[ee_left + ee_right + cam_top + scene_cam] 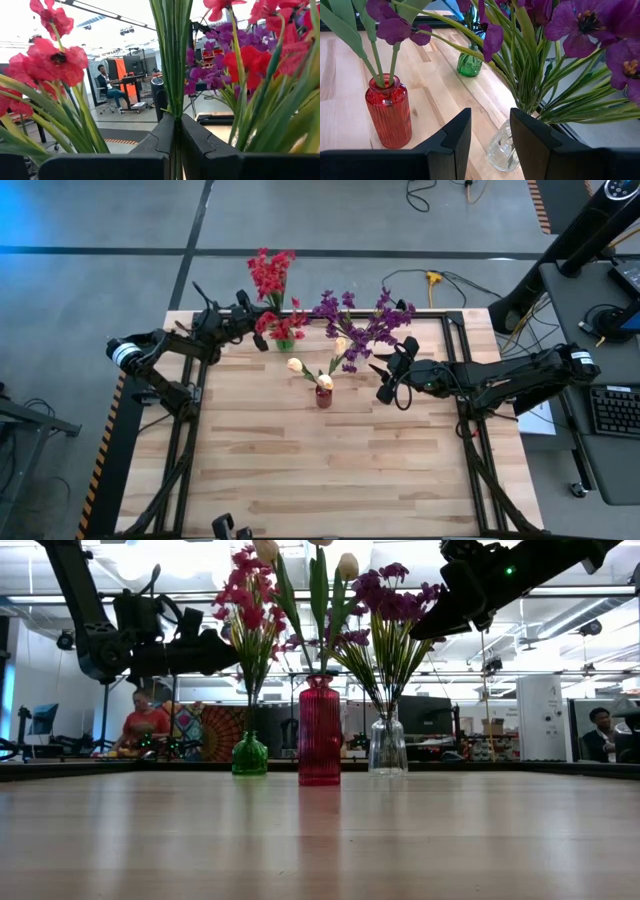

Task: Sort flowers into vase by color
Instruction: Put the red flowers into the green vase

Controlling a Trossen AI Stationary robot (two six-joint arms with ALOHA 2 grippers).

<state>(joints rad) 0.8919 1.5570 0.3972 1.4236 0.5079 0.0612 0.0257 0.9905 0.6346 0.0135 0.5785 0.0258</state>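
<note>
Left wrist view: left end effector [177, 145] pinches green stems [172, 60], probably red flowers' [52, 55].

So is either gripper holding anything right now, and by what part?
The left gripper is shut on a bundle of green stems, pinched high on the stalks. The right gripper is open beside the clear vase, holding nothing.

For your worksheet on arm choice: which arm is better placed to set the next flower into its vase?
Left. The left gripper is shut on green stems among the red flowers, above the green vase; the right gripper holds nothing.
</note>
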